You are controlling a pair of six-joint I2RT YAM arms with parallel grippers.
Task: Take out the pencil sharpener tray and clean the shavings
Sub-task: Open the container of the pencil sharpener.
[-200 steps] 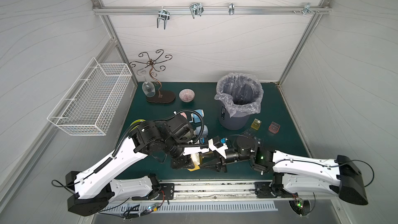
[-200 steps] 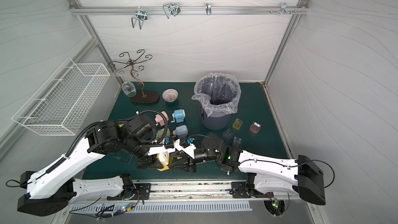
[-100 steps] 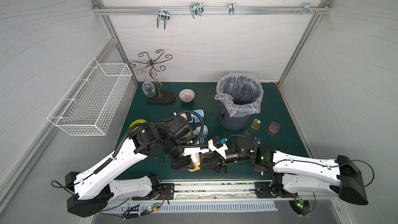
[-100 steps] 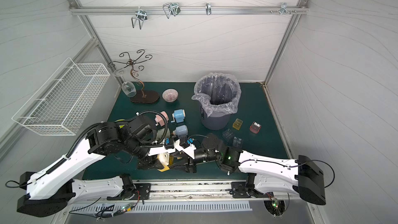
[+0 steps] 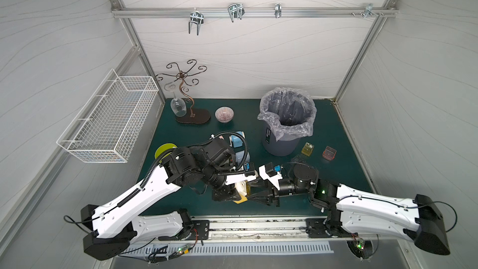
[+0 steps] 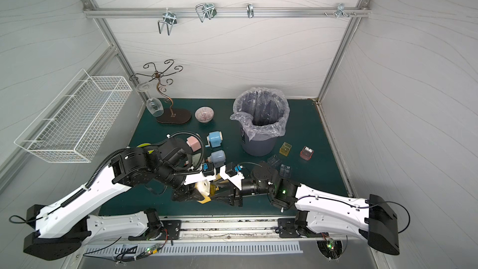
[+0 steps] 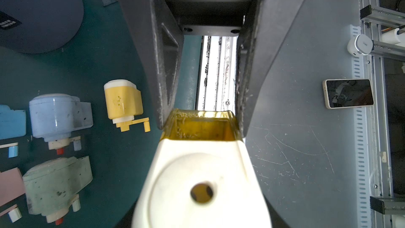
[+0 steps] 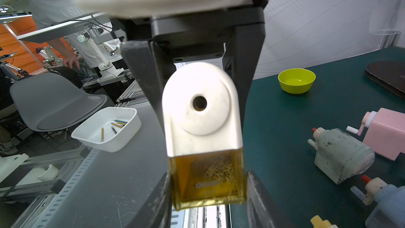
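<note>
Currently both grippers clamp one sharpener above middle of tabletop front edge. Left gripper pinches its white body, right gripper pinches amber tray, shavings inside.

Risks we see:
- tray jerks free, flakes scatter over edge
- smooth body slips from grip
- bin well apart toward back, so tilt on way spills

Versus earlier frames, we find both grippers shifted right and further apart; tray further out, far as we can tell.

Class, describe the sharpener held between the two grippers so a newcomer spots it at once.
Find the dark green table mat; near its front edge the left gripper and right gripper meet. Between them is a cream-white plastic pencil sharpener with an amber see-through tray. The pink sharpener and bright blue sharpener sit free on the mat.
</note>
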